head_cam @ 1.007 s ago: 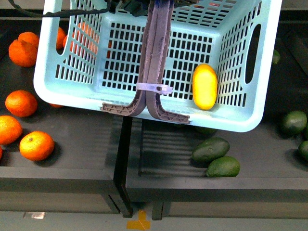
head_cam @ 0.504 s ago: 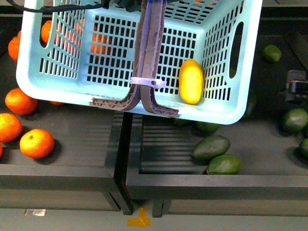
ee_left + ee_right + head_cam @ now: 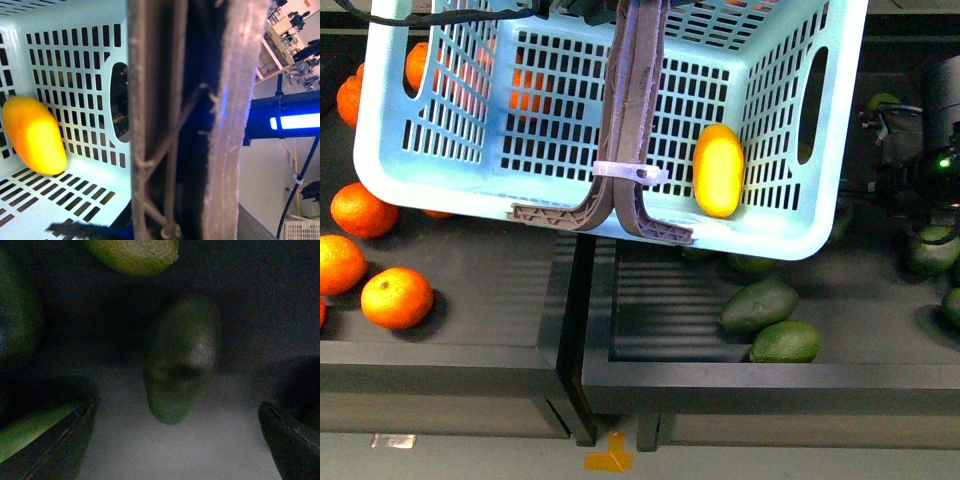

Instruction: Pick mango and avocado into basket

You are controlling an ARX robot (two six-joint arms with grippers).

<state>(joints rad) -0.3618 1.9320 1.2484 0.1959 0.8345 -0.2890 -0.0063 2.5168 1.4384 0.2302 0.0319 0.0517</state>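
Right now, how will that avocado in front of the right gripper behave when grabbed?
The avocado is oval and lies on its side, so an off-centre touch would probably roll it. Its dull skin should grip reasonably. With the right gripper open around it, a centred squeeze should hold.

One basket (image 3: 760, 238), one mango (image 3: 718, 170), and perhaps eight or more oranges (image 3: 397, 298) and nine avocados (image 3: 758, 305).

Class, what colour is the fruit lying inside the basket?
Yellow-orange; the mango shows best in the left wrist view.
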